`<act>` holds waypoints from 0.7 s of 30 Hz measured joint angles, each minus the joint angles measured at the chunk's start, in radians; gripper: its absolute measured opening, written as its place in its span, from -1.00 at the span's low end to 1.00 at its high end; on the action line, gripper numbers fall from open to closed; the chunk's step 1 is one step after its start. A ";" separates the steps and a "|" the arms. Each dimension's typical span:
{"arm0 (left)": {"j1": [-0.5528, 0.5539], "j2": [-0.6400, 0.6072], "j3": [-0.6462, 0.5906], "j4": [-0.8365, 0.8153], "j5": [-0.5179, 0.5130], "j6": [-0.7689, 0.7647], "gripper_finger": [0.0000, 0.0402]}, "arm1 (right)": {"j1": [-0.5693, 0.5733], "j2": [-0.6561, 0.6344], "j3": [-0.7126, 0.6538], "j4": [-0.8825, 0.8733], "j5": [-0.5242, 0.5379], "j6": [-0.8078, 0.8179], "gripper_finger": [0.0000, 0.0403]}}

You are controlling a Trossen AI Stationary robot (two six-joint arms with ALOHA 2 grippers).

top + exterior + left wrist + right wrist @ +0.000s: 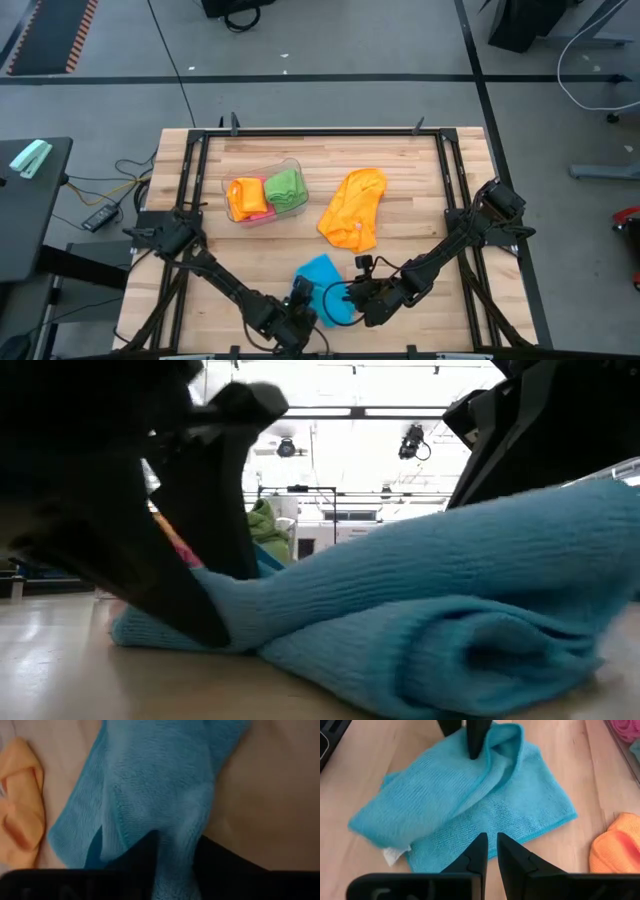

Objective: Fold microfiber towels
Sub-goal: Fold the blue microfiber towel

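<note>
Blue towel [322, 283]: lies crumpled and partly folded over itself near the front edge of the surface [420, 180], about midway along that edge, between the two end effectors.
Left end effector [300, 300]: sits at the towel's front-left side; in its wrist view a ridge of blue cloth runs between its two dark fingers [135, 855], so it is grasping the blue towel.
Right end effector [362, 297]: rests just beside the towel's right edge; its fingers [479, 851] stand nearly together with only a thin gap, tips at the towel's hem, nothing between them.
Orange towel [354, 208]: a loose bunched heap at the middle of the surface, toward the right, well apart from both end effectors.
Clear tub [266, 192]: stands left of centre toward the back edge; it holds an orange cloth [243, 196], a green cloth [286, 186] and a bit of pink beneath them.
In the way: nothing lies between the blue towel and either end effector; the orange heap is near the towel's far side without touching it.
Materials: the towels are soft, fine-ribbed microfiber with stitched hems; a white label [395, 854] sticks out at one corner of the blue one. The surface is pale wood planks inside a black metal frame.
</note>
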 joint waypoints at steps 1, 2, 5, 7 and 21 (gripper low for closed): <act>0.003 0.000 0.000 -0.005 -0.001 -0.005 -0.53 | 0.000 0.000 0.000 0.000 0.000 0.000 -0.76; 0.004 -0.005 0.000 -0.018 0.000 -0.003 -0.63 | 0.000 0.000 0.000 0.000 0.000 0.000 -0.76; 0.002 -0.039 -0.001 -0.048 0.032 0.037 -0.91 | 0.000 0.000 0.000 -0.001 0.000 0.003 -0.76; -0.001 -0.080 0.000 -0.087 0.065 0.066 -0.93 | 0.000 0.000 0.000 -0.001 0.000 0.004 -0.76; 0.001 -0.205 -0.016 -0.349 0.357 0.126 -0.92 | -0.001 0.010 -0.029 0.094 -0.018 -0.027 -0.76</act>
